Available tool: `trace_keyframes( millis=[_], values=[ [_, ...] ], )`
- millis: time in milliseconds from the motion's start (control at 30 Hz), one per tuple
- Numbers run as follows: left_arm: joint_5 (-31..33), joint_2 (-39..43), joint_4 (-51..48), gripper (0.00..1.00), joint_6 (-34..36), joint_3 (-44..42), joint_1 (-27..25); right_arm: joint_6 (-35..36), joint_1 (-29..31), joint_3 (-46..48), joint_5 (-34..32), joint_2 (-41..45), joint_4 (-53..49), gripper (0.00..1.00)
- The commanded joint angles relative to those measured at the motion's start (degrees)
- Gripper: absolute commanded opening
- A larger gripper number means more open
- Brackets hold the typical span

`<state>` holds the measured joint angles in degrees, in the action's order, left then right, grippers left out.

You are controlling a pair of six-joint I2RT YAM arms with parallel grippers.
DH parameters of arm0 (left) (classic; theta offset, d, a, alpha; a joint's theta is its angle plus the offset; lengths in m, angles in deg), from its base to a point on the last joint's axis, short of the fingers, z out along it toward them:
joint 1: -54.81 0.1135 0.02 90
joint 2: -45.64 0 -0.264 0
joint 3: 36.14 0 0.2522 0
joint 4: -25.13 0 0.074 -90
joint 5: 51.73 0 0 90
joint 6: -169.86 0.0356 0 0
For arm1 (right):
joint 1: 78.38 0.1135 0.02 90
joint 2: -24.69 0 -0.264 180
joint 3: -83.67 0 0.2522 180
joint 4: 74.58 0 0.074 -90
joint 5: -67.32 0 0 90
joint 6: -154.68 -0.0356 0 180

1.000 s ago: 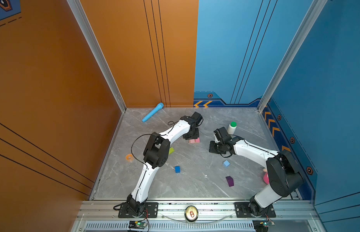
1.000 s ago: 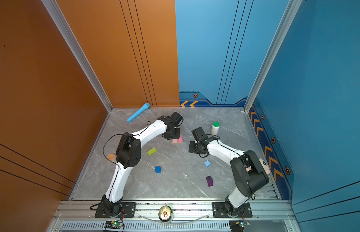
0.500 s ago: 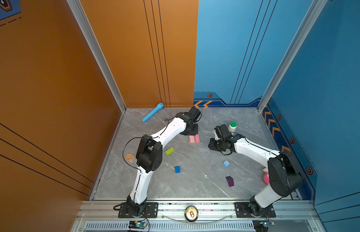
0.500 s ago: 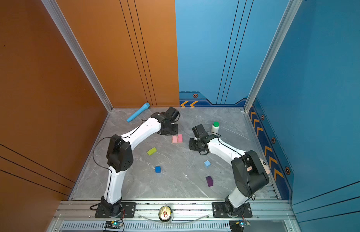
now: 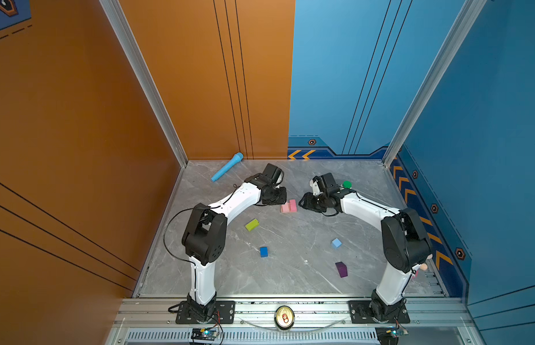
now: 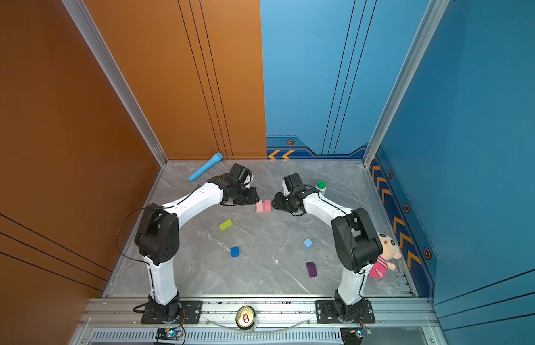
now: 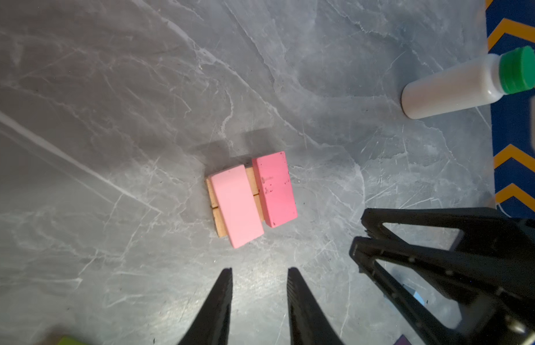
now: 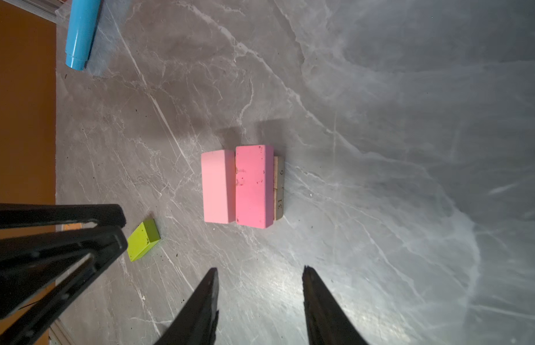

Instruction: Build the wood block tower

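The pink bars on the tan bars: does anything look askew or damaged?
Yes. The light pink bar lies twisted, not parallel to the dark pink bar, and overhangs the tan bars. The dark one has chipped paint.

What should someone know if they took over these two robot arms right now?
Left gripper: open, empty. Right gripper: open, empty. They face the started tower from opposite sides.
Done: two tan bars lie side by side, with the light-pink bar and darker pink bar laid across them; the light-pink one sits slightly skewed.
Loose on the table: lime-green bar, dark-blue cube, light-blue cube, purple block.
Left: stack those four, probably the purple block last.
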<state>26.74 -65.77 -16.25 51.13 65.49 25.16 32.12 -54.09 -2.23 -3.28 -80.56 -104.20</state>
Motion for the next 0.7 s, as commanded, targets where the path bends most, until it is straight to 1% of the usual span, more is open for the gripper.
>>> trace_keyframes(
  millis=[0,133,233,367,500,667],
  values=[
    [-2.86,1.00,5.84,0.34,-0.06,-2.03,0.63,1.65,-0.46,-2.73,1.97,-1.02,0.45,0.49],
    [-2.21,-0.12,6.34,0.34,0.08,-2.50,1.51,1.53,-0.46,-3.42,2.10,-2.80,1.01,0.51],
    [-2.00,-0.75,6.35,0.34,0.12,-2.94,1.94,1.44,-0.48,-4.12,2.55,-4.43,1.24,0.56],
    [-1.87,-1.72,6.27,0.37,0.74,-3.14,2.05,1.35,-0.56,-5.56,3.17,-6.47,1.47,0.57],
    [-1.79,-2.29,6.26,0.39,1.00,-3.19,2.03,1.18,-0.56,-6.79,3.78,-8.13,2.01,0.53],
    [-1.89,-3.27,6.17,0.36,0.89,-3.21,2.00,1.09,-0.60,-7.88,4.40,-9.40,2.24,0.48]
  ],
)
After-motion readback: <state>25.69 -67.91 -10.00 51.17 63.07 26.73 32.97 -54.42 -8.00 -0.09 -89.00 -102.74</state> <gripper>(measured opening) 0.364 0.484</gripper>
